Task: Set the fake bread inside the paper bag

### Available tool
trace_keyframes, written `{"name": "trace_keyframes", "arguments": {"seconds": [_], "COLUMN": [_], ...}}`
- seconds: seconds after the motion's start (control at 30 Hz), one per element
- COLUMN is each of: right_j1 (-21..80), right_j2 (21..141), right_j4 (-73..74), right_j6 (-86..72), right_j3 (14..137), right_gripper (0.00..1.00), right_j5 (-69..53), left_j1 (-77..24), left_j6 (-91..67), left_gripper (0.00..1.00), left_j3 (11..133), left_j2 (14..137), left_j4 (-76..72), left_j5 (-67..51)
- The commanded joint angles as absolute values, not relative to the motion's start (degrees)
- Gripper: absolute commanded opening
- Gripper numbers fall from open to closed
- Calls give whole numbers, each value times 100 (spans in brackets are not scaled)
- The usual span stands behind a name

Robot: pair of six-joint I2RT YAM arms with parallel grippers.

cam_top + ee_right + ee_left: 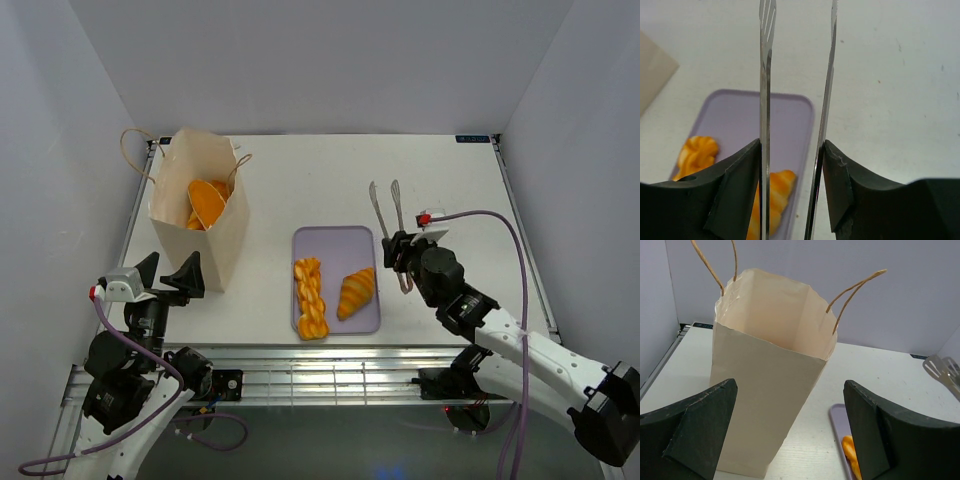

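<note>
Metal tongs [764,125] clenched in right jaws beside lilac tray [335,246]; left jaws released near paper bag [765,390].

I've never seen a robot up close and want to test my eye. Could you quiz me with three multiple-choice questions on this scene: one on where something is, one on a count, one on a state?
1. Where does the paper bag stand relative to the lilac tray?
A. to its left
B. to its right
C. on top of it

2. How many things lie on the tray?
A. one
B. two
C. four

3. What is the right gripper doing?
A. hanging open and empty
B. shut on a spoon
C. shut on the metal tongs

Answers:
1 A: the top view shows the bag left of the tray.
2 B: only a braided loaf and a croissant lie there.
3 C: its wrist view shows its fingers pressing on both tong arms.
</note>
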State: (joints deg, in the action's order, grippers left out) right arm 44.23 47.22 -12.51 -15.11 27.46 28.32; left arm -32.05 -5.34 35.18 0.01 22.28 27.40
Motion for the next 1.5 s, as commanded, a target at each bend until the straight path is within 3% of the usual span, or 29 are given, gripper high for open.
{"name": "trace_keyframes", "arguments": {"seconds": [0.0, 0.2, 0.53, 1.33, 1.47], "right_j1": [4088, 3350, 3155, 2953, 2953], "right_j2": [4754, 5396, 6371, 6934, 6987], "right_j4": [-1582, -2179, -2557, -2119, -2048], "right_j6": [-2011, -2215, -2294, -2382, -2382], "right_j3": [2305, 1811, 1723, 2013, 2057], "right_gripper": [56, 56, 61, 73, 79], "right_j5": [3384, 2778, 2532, 2206, 2171], "left_j1": [-3226, -3226, -3226, -3226, -3226], "left_j6": [-492, -492, -492, -492, -492], "left_gripper": [98, 98, 98, 98, 98], "left_j3": [3472, 3472, 3472, 3472, 3463], "left_j2": [-105, -88, -70, -167, -158], "left_j4": [2241, 2241, 2241, 2241, 2241], "left_j5": [2716, 2707, 2707, 2707, 2707]}}
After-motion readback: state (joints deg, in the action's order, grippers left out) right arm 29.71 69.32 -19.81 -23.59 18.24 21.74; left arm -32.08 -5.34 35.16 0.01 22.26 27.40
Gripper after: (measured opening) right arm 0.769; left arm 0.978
